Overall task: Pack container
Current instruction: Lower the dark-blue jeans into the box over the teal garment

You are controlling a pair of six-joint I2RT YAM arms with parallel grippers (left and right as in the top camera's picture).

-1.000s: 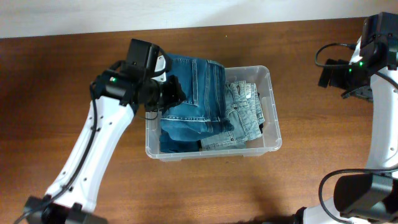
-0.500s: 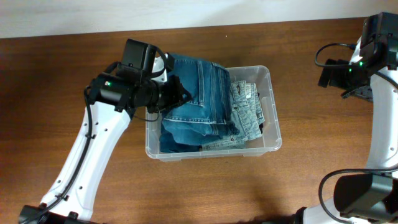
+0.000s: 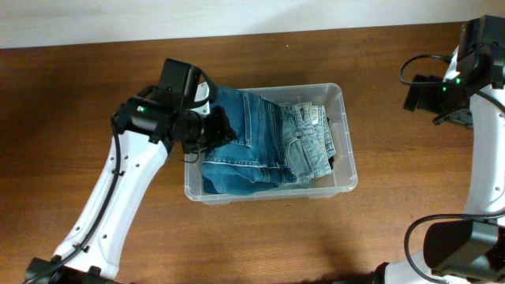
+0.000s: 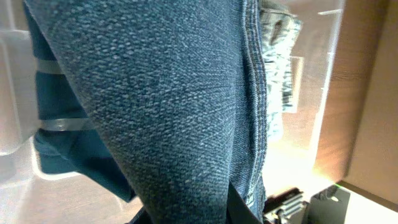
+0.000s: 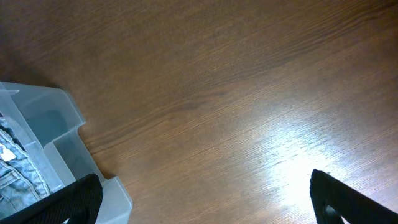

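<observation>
Brown wooden surface (image 3: 260,237) carries the container (image 3: 268,193) at centre. Left gripper (image 3: 215,128) pinches dark jeans (image 3: 245,138) narrowly, apparently settling them beside lighter jeans (image 3: 309,142). Right gripper (image 5: 204,177) waits wide, far right.

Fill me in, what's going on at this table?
The left tool grips the dark blue jeans at the left rim of the clear container, and the denim lies in the bin's left half. A pair of lighter jeans lies in the right half. The right tool is open and empty, off to the right above the wood table.
</observation>
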